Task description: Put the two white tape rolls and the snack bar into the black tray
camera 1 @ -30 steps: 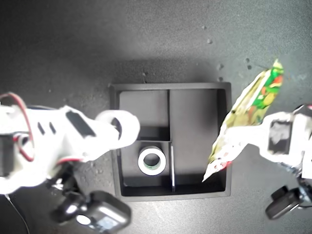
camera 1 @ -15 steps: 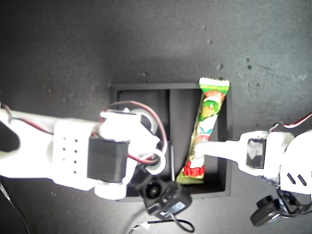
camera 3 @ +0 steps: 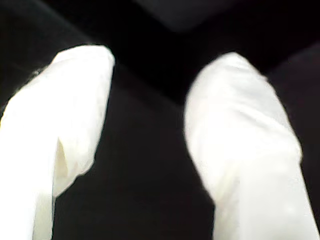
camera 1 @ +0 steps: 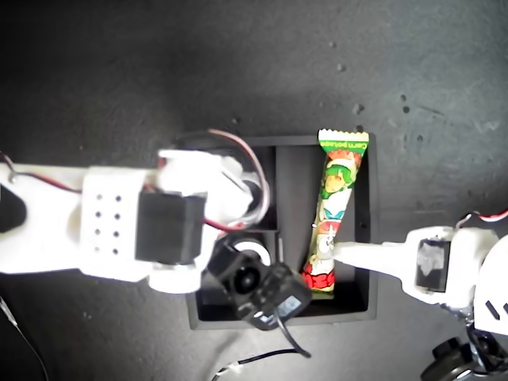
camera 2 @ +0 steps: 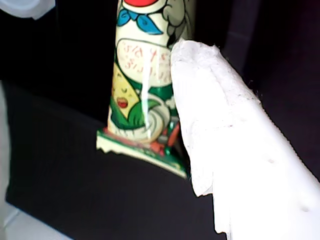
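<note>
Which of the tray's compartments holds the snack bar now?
The long compartment on the exterior view's right side of the black tray holds the snack bar; the two small compartments lie under the other arm, where only part of a tape roll shows.

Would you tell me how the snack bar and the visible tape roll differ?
The snack bar is long, green-and-white, in the long compartment; the tape roll is a white ring, in a small compartment, mostly hidden under an arm. Both sit in the black tray.
</note>
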`<move>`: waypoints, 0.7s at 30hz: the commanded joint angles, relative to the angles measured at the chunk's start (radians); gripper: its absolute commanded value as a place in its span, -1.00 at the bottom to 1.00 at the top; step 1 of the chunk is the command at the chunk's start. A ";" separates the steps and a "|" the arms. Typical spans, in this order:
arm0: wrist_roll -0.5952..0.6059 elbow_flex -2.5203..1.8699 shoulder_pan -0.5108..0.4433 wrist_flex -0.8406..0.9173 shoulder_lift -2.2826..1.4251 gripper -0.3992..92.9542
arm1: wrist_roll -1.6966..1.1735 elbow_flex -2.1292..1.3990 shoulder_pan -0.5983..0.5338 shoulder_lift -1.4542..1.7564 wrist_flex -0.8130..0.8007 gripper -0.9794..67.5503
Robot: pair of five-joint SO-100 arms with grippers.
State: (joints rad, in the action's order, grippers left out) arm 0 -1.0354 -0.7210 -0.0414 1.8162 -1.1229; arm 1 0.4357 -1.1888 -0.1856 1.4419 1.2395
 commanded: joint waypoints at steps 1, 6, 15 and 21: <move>-0.041 -0.253 0.038 0.017 -0.374 -0.96 | 0.262 0.224 0.035 0.034 0.199 -0.96; -0.115 -0.762 0.025 -0.097 -0.919 -0.97 | 0.749 0.402 0.066 0.158 0.529 -0.98; -0.342 -1.618 -0.158 -0.518 -1.465 -0.99 | 1.006 -0.839 0.094 1.114 0.057 -0.99; -0.396 -1.959 -0.184 -0.724 -1.611 -0.99 | 1.005 -1.500 0.115 1.497 -0.199 -0.99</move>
State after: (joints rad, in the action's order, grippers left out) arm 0 -1.4051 -2.5817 -0.2148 1.1582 -2.6691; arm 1 1.4327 -2.3639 -0.0859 2.8149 1.1536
